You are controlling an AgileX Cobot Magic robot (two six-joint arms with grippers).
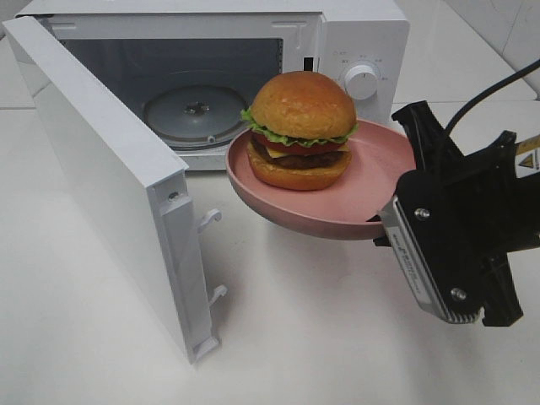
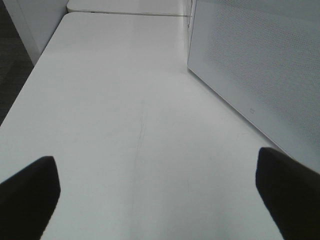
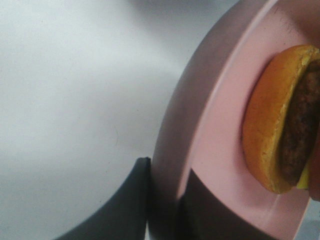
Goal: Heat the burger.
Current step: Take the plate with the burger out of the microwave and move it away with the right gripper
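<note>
1. The right claw [image 1: 390, 221] is clamped narrowly on the near rim of a pink plate [image 1: 371, 190], holding it in the air above a white table [image 1: 321, 337], with the plate stretching away from the claw toward a microwave [image 1: 354, 38]
2. The burger [image 1: 299, 128] sits upright in the middle of that plate, just beyond the claw's fingers: domed brown bun on top, green lettuce, a red layer, dark patty, bottom bun
3. Past the burger from the claw, the microwave cavity stands open, and a round glass turntable [image 1: 196, 111] lies on its floor
4. The microwave door [image 1: 110, 181] is swung fully out toward the camera, well off to the side of the claw, with its latch hooks sticking out of the free edge; it stands beside the path between plate and cavity, not across it
5. A white dial [image 1: 362, 81] sits on the control panel, just behind the burger's top bun
6. The right wrist view alone shows the grip up close: one dark finger [image 3: 125, 200] under the plate's outer wall, another on its inner face, the rim pinched between, and the burger's lower bun and patty seen from the side
7. The left wrist view alone shows the left claw [image 2: 160, 192]: its two dark fingertips [image 2: 30, 187] stand wide apart with nothing between them, above bare table, with the perforated outer face of the microwave door to one side; this claw is not seen from the high camera
</note>
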